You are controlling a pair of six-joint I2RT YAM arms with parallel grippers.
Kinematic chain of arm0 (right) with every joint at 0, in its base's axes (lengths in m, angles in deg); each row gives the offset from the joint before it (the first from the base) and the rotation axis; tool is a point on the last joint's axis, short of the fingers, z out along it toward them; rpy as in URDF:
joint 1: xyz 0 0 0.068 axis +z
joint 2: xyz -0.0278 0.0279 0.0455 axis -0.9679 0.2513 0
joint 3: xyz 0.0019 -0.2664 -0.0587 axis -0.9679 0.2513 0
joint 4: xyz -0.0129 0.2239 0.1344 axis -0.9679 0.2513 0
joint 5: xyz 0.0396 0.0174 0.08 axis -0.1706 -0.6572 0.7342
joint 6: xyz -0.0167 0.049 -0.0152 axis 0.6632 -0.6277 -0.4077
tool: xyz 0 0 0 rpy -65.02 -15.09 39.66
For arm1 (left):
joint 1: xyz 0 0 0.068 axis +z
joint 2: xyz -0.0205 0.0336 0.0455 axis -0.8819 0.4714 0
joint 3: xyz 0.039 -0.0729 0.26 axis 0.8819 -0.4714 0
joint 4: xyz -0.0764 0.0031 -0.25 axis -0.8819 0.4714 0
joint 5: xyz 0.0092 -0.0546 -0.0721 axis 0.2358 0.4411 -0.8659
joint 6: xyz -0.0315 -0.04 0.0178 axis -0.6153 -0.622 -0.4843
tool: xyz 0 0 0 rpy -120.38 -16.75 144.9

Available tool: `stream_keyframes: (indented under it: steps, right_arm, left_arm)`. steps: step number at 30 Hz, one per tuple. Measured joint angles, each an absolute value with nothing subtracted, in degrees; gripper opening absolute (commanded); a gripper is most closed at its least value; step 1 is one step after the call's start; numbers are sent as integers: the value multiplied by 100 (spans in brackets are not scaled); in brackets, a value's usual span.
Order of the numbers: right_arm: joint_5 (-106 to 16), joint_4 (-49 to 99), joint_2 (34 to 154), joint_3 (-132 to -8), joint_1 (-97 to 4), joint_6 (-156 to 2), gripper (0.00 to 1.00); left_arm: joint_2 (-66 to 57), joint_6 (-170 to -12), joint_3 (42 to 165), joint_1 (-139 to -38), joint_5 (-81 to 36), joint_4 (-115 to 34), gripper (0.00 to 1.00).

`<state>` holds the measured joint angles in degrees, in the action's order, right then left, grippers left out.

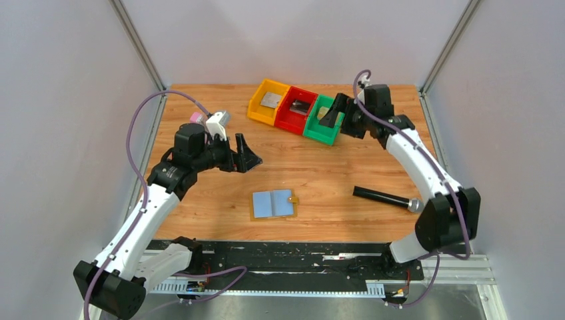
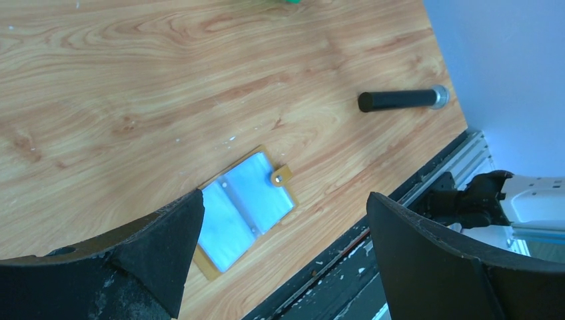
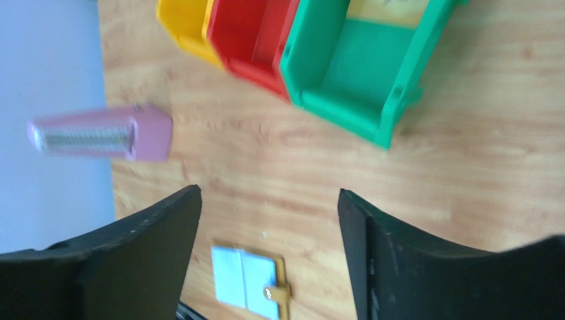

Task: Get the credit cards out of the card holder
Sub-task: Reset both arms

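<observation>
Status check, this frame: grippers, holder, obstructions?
Left gripper open, empty; right gripper open over green bin. Card holder open flat; cards in bins. Nothing blocking.

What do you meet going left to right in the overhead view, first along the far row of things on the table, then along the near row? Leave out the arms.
Far row: pink block → yellow bin → red bin → green bin. Near row: card holder → black rod.
</observation>
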<state>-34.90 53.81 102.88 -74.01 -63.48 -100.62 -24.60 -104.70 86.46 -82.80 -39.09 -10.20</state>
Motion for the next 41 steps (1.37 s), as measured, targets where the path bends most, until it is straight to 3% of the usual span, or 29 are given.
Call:
stream_keyframes:
  steps: [7,18,28,41]
  right_arm:
    - [-4030,5491,8393,-6195,-5301,-9981,100]
    - [-4380,5777,6164,-5139,-5237,-10261,100]
    - [-4098,5840,5196,-4439,-5237,-10703,100]
    - [-4063,5836,4955,-4293,-5237,-10952,100]
  left_arm:
    - [-2327,-10675,8755,-8280,-4053,-1140,100]
    - [-2594,-10666,9177,-8280,-3718,-922,100]
    - [-3134,-10677,8991,-8280,-3447,-854,100]
    - [-3210,-10745,8582,-8280,-3380,-819,100]
